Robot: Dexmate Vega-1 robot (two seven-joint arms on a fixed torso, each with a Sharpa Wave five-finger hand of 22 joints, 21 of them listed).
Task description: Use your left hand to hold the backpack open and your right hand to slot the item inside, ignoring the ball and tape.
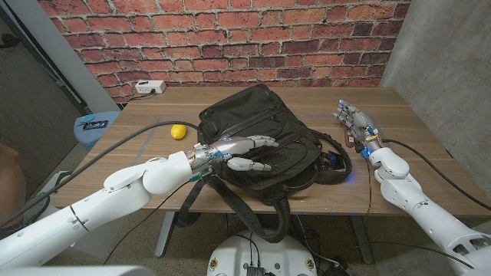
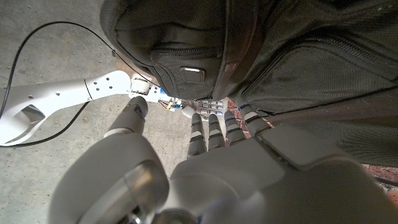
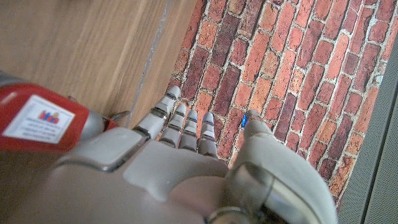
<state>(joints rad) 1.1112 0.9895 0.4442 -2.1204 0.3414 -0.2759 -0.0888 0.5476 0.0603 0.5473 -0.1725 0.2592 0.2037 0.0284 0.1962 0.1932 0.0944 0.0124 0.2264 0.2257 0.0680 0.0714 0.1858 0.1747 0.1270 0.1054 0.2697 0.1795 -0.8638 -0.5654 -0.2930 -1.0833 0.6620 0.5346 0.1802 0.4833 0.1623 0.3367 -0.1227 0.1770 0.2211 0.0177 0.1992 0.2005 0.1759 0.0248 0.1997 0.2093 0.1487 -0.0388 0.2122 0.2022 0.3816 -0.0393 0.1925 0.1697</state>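
Matt black cloth backpack [image 1: 257, 134], wooden table [image 1: 414, 138]

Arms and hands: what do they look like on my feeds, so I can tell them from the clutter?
Both arms are glossy white rounded shells. The left hand and right hand are silver-grey metal with segmented fingers and small blue and coloured wires at the wrists. Black cables trail behind each arm across the table.
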